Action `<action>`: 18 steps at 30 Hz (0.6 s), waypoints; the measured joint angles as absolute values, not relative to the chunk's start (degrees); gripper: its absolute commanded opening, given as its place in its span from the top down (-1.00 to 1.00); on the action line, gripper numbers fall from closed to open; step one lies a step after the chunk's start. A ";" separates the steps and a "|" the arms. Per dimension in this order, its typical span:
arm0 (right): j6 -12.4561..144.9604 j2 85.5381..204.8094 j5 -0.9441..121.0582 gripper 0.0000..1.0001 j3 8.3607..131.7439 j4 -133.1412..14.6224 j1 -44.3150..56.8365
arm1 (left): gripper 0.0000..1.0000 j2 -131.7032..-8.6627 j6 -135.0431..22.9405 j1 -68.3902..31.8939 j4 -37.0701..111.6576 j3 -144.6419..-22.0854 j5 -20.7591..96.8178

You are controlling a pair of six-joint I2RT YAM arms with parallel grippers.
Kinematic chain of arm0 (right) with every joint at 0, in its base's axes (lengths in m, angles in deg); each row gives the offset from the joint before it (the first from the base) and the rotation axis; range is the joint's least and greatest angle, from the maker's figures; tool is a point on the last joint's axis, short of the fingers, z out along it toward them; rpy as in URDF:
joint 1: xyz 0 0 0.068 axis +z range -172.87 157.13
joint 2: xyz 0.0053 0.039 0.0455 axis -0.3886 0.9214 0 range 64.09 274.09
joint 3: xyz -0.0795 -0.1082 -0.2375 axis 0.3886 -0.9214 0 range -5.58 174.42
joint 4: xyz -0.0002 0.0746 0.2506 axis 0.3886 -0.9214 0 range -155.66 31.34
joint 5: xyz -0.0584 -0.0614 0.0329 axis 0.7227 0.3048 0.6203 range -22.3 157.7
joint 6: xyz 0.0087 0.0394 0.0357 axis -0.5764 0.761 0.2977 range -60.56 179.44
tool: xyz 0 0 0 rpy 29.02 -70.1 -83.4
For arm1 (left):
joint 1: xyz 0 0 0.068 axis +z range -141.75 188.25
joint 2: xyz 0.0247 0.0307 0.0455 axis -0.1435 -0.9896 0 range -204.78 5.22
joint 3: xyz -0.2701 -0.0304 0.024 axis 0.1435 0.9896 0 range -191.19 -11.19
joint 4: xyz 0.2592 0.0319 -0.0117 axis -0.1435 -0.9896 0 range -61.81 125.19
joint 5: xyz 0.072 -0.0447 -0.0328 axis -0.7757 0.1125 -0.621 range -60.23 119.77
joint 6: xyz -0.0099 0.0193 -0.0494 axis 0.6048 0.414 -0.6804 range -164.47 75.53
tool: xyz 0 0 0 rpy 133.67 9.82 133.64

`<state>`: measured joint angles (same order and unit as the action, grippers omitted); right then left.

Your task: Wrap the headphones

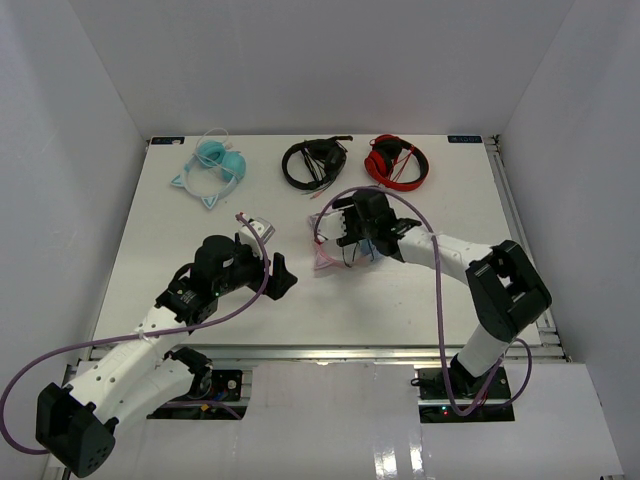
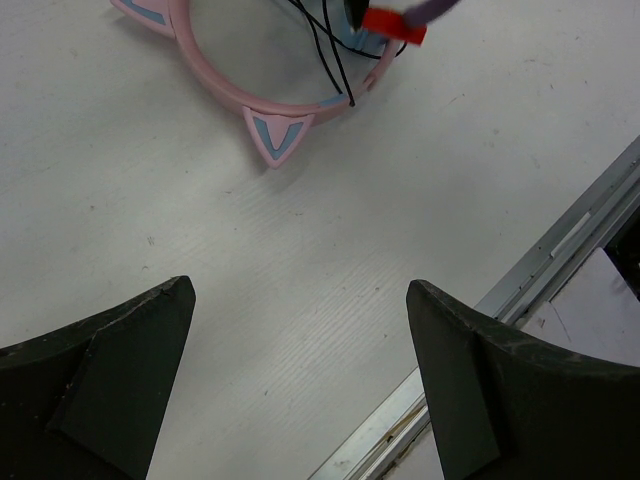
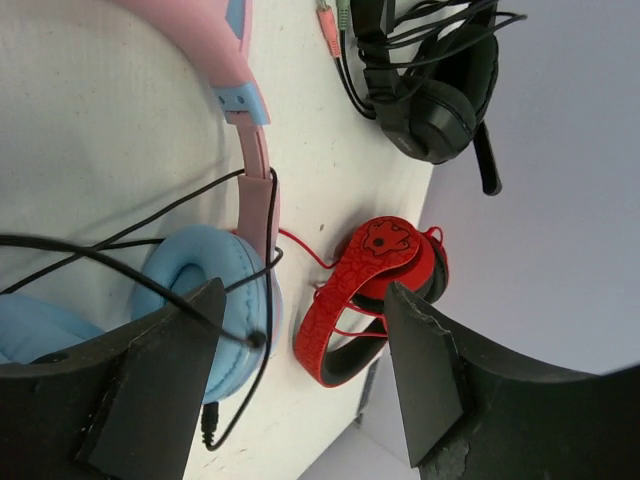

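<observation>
Here the right gripper [image 3: 305, 300] hangs, jaws spread, over the pink cat-ear headphones [image 3: 185, 265]. The left gripper [image 2: 300, 290], nearer and left, gapes on nothing.

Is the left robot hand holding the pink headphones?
No, the left gripper is open and empty; the headphones lie beyond it.

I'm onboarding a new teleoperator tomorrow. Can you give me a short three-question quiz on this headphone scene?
1. How many headphone sets lie on the table?
2. True or false: the left gripper is open with nothing between its fingers.
3. Which set does the right gripper hang over? A. red headphones; B. black headphones; C. pink-banded headphones.

Key: 1. four; 2. true; 3. C.
</observation>
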<state>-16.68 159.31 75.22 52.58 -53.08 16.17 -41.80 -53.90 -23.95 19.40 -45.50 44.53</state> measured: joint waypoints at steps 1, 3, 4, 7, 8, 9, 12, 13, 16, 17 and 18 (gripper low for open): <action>-15.71 159.35 74.52 -0.45 54.36 -55.14 15.57 | -0.96 -41.80 -53.90 -23.95 19.40 -45.50 44.62; -13.70 159.73 73.10 -0.47 58.16 -58.63 14.48 | -0.96 -41.80 -53.90 -23.95 19.40 -45.50 44.75; -12.89 160.23 72.60 -0.47 60.04 -60.08 14.06 | -0.96 -41.80 -53.91 -23.95 19.40 -45.50 44.80; -10.46 162.25 71.34 -0.48 65.17 -64.20 13.02 | -0.96 -41.80 -53.90 -23.95 19.40 -45.50 44.89; -9.49 163.22 71.12 -0.48 66.88 -65.87 12.80 | -0.96 -41.80 -53.90 -23.95 19.40 -45.50 44.90; -8.58 164.33 70.96 -0.48 68.41 -67.18 12.61 | -0.96 -41.80 -53.90 -23.95 19.40 -45.50 44.96; -6.21 167.58 70.62 -0.48 71.64 -70.26 12.03 | -0.96 -41.80 -53.90 -23.95 19.40 -45.50 45.06; -5.44 168.37 70.54 -0.48 72.22 -71.35 11.80 | -0.96 -41.80 -53.90 -23.95 19.40 -45.50 45.08; -3.34 169.60 69.77 -0.48 72.74 -73.40 11.06 | -0.96 -41.80 -53.88 -23.95 19.40 -45.50 45.25; -2.44 169.62 68.92 -0.50 72.74 -74.31 10.61 | -0.96 -41.80 -53.88 -23.95 19.40 -45.50 45.29; -1.27 169.46 67.18 -0.52 72.83 -75.18 9.98 | -0.96 -41.80 -53.88 -23.95 19.41 -45.50 45.35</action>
<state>-1.27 169.46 67.18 72.83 -75.18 9.98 -41.80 -53.88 -23.95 19.41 -45.50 45.35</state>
